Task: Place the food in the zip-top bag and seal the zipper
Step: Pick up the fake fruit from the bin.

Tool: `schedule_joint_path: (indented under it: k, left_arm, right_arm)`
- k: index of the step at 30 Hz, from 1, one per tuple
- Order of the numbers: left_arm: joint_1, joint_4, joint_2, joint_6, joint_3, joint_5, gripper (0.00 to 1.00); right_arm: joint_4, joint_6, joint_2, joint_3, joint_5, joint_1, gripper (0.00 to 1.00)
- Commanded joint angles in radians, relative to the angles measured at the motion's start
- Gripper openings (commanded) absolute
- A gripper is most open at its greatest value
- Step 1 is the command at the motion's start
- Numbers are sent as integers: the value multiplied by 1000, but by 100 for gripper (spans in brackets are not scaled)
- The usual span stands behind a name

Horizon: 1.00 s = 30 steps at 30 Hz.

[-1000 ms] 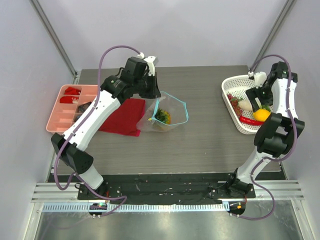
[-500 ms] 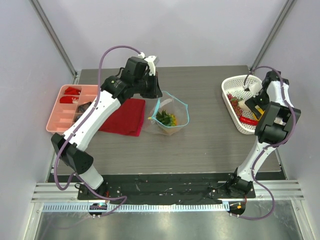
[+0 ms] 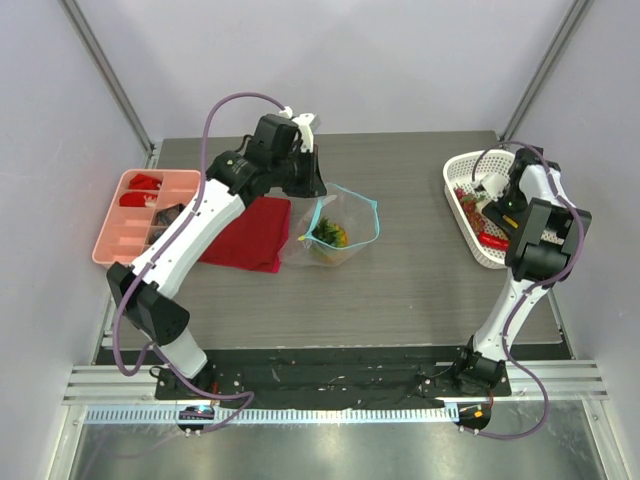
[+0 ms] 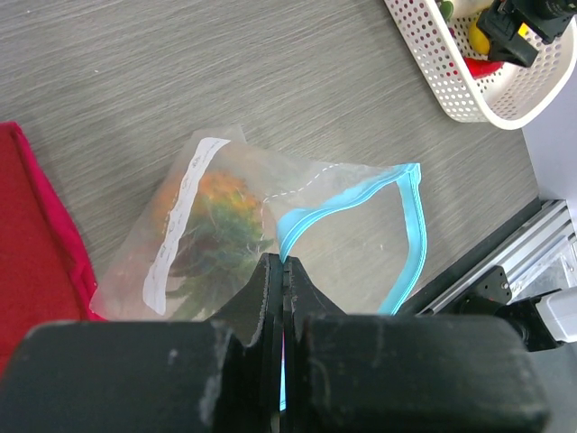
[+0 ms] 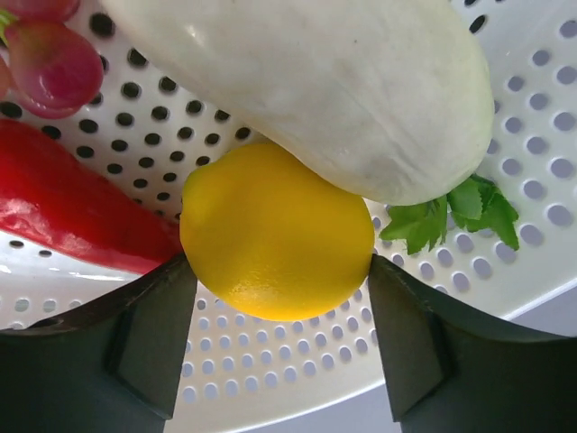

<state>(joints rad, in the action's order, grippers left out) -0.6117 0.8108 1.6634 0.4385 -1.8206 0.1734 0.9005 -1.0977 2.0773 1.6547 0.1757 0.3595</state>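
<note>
Two claw fingers [image 5: 149,347] flank smooth round yellow fruit [image 5: 278,239], perforated basket [image 5: 559,162].

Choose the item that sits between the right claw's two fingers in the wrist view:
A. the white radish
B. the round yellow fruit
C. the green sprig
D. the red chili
B: the right claw has a finger on each side of the round yellow fruit, which rests under the white radish in the perforated white basket.
</note>
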Motion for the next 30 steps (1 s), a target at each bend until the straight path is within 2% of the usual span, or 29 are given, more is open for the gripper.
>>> schedule_joint_path:
  k: [1,2,5,11,16,21,27,30]
  left_arm:
    - [9,-44,-24,-3,-23,8,0]
    - [10,-44,-24,-3,-23,6,0]
    - [12,-42,-24,-1,-26,9,0]
    - [18,-39,-19,6,-22,14,0]
    - [30,-39,-10,25,-20,26,0]
    - [43,-50,1,48,-8,57,0]
    - [61,-61,16,85,-5,98,0]
    - [81,-64,30,111,-9,130,0]
  right_arm:
    - [-20,-11,-14,-13,-15,-4,69]
    - [-18,-14,-25,-15,-18,-4,61]
    - [0,-22,-68,-10,-33,-4,47]
    - [86,1,-144,43,-93,-2,36]
    - [192,54,-194,115,-212,-4,34]
    - [343,174,-230,301,-396,-7,33]
    - [472,358,-267,516,-769,-56,33]
    - [436,445,-327,536,-938,-146,33]
